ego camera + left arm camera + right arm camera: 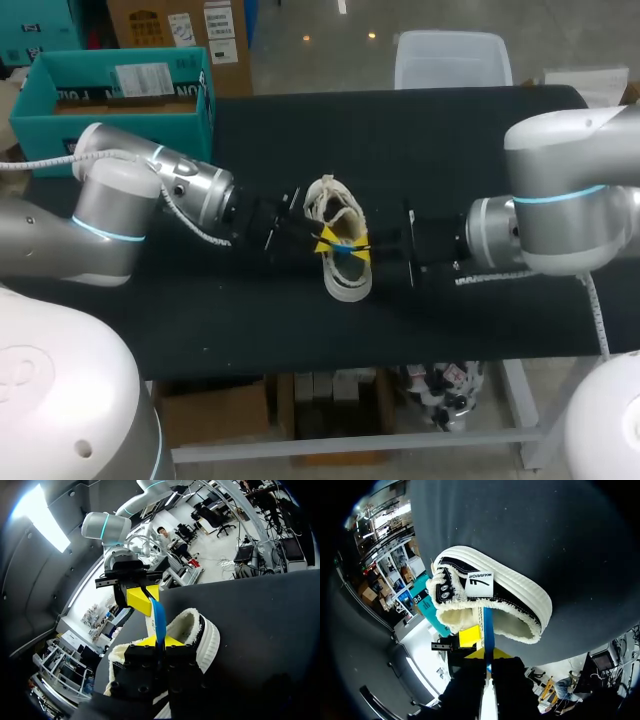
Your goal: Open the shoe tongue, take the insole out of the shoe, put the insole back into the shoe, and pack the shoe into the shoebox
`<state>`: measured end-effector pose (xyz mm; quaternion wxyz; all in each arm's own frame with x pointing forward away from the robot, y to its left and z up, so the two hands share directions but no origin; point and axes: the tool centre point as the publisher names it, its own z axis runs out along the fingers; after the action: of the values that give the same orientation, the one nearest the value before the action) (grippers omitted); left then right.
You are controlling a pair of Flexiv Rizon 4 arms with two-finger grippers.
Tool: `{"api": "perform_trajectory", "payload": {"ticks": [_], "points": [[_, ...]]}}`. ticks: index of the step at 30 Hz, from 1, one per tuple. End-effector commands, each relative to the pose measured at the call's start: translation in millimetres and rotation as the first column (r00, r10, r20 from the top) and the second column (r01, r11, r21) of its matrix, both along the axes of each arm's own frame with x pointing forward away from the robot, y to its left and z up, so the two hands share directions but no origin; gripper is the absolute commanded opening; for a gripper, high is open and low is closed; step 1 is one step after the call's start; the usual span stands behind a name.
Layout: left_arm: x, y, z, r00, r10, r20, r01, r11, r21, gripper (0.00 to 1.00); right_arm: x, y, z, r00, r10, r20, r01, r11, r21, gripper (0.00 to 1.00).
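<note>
A white and black low shoe [340, 245] with fleecy lining lies on the black table [450, 150], in the middle. A thin blue insole [158, 620] stands on edge out of the shoe's opening. My left gripper [159, 641] is shut on the insole's near end, and my right gripper [141, 599] meets it from the opposite side. In the right wrist view the insole [488, 625] runs from the shoe [485, 592] into my right gripper [487, 655], which is shut on it. In the head view both grippers, left [325, 240] and right [358, 250], meet over the shoe.
The open teal shoebox [110, 100] stands at the table's back left corner, behind my left arm. Bare black tabletop lies in front of and behind the shoe.
</note>
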<state>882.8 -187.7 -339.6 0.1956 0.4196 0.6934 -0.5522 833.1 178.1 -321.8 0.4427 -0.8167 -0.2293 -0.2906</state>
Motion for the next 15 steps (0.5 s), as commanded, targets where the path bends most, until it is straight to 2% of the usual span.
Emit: {"api": "perform_trajectory", "payload": {"ticks": [1, 2, 3, 4, 6, 9, 10, 11, 12, 15], "points": [[-3.8, 0.7, 1.9, 1.000, 0.002, 0.001, -0.002, 1.000, -0.002, 0.00, 3.7, 3.1, -3.6, 1.000, 0.017, -0.006, -0.017, 1.000, -0.002, 0.00], [-4.5, 1.0, 2.9, 1.000, -0.001, 0.001, 0.001, 1.000, -0.003, 0.00, 4.1, 3.0, -4.5, 1.000, 0.018, -0.008, -0.018, 1.000, -0.002, 0.00], [-5.5, 1.3, 4.0, 1.000, -0.004, 0.002, 0.004, 1.000, -0.005, 0.27, 4.4, 2.9, -5.3, 1.000, 0.018, -0.012, -0.018, 1.000, -0.004, 0.00], [-6.9, 1.8, 5.4, 1.000, -0.008, 0.003, 0.008, 1.000, -0.009, 0.38, 4.8, 2.6, -6.5, 1.000, 0.018, -0.015, -0.018, 1.000, -0.005, 0.00], [-8.6, 1.9, 7.0, 1.000, -0.013, 0.005, 0.013, 1.000, -0.014, 0.44, 5.1, 2.0, -8.1, 1.000, 0.016, -0.022, -0.016, 1.000, -0.006, 0.00], [-11.4, 0.4, 9.5, 1.000, -0.028, 0.010, 0.028, 0.999, -0.023, 0.35, 5.9, 1.6, -9.5, 0.999, 0.016, -0.029, -0.017, 1.000, -0.009, 0.00], [-12.2, -0.7, 9.9, 0.999, -0.032, 0.011, 0.033, 0.999, -0.023, 0.22, 6.3, 1.5, -10.0, 0.999, 0.017, -0.031, -0.017, 1.000, -0.010, 0.00], [-12.6, -1.5, 10.0, 0.999, -0.034, 0.013, 0.034, 0.999, -0.020, 0.16, 6.6, 1.3, -10.4, 0.999, 0.017, -0.032, -0.017, 1.000, -0.010, 0.00], [-12.9, -2.8, 9.7, 0.999, -0.035, 0.014, 0.035, 0.999, -0.019, 0.00, 6.9, 1.2, -10.8, 0.999, 0.016, -0.034, -0.017, 1.000, -0.010, 0.00], [-12.5, -4.6, 7.6, 0.999, -0.037, 0.019, 0.037, 0.999, -0.008, 0.00, 7.7, 0.6, -11.7, 0.999, 0.016, -0.037, -0.017, 1.000, -0.015, 0.00]]}}
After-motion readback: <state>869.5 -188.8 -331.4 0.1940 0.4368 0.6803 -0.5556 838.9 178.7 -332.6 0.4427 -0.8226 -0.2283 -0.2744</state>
